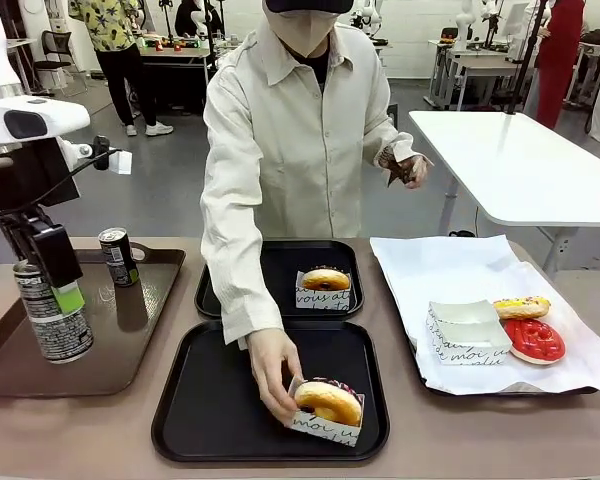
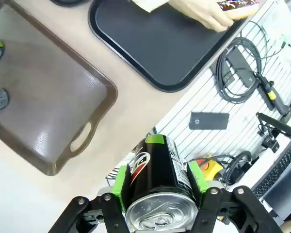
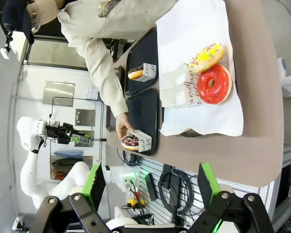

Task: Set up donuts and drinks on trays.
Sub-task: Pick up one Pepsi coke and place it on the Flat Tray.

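- A boxed donut (image 1: 328,402) sits in the near tray's (image 1: 195,400) right front corner, with a person's hand (image 1: 270,372) gripping the box.
- The far tray (image 1: 280,258), just behind, holds a second boxed donut (image 1: 326,281) near its front rim.
- One can (image 1: 53,318) stands upright in the left gripper (image 1: 60,295), over the left side of a brown tray (image 1: 130,350). It does not touch the tray.
- In the left wrist view the green pads (image 2: 120,182) press both sides of that can, so the jaws are clamped on it.
- A second can (image 1: 117,256) stands at the brown tray's far side, well apart from the first.
- On white paper (image 1: 430,265) to the right lie a red donut (image 1: 533,340) and a yellow donut (image 1: 521,307), touching, with empty boxes (image 1: 468,335) just beside them.
- The right gripper (image 3: 153,189) hangs high above the table, jaws wide apart with nothing between them.
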Available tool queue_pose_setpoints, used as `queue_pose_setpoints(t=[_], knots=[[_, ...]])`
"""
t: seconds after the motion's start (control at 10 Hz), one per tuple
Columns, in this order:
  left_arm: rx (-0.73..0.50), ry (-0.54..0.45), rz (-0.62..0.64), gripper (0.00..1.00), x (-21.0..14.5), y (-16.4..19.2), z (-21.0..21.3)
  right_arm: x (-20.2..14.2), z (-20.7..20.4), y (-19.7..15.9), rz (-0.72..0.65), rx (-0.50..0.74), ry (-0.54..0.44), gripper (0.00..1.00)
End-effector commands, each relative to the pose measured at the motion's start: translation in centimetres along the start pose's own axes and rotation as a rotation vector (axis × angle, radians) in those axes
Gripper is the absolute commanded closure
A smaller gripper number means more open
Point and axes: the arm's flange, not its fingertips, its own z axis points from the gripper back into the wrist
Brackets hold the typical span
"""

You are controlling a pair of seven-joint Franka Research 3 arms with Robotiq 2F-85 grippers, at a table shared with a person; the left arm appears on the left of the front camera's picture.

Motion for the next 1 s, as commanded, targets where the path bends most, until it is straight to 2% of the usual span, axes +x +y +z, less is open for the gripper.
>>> queue_pose_setpoints(t=[0.0, 0.2, 0.4, 0.6, 0.7, 0.9], knots=[[0.046, -0.028, 0.002, 0.41, 0.9, 0.5, -0.8, 0.1, 0.1, 0.0, 0.019, 0.020, -0.011, 0.00], [0.087, -0.045, 0.007, 0.41, 1.7, 0.5, -1.1, 0.1, 0.1, 0.0, 0.019, 0.020, -0.011, 0.00], [0.123, -0.056, 0.036, 0.41, 5.0, 0.8, -1.7, 0.1, 0.1, 0.0, 0.019, 0.020, -0.011, 0.00], [0.164, -0.102, 0.097, 0.41, 9.6, 1.6, -2.8, 0.1, 0.1, 0.0, 0.019, 0.020, -0.011, 0.00], [0.233, -0.171, 0.135, 0.41, 12.6, 2.5, -3.4, 0.1, 0.1, 0.0, 0.019, 0.020, -0.011, 0.00], [0.158, -0.203, 0.216, 0.41, 17.9, 4.6, -4.5, 0.1, 0.1, 0.0, 0.019, 0.020, -0.011, 0.00]])
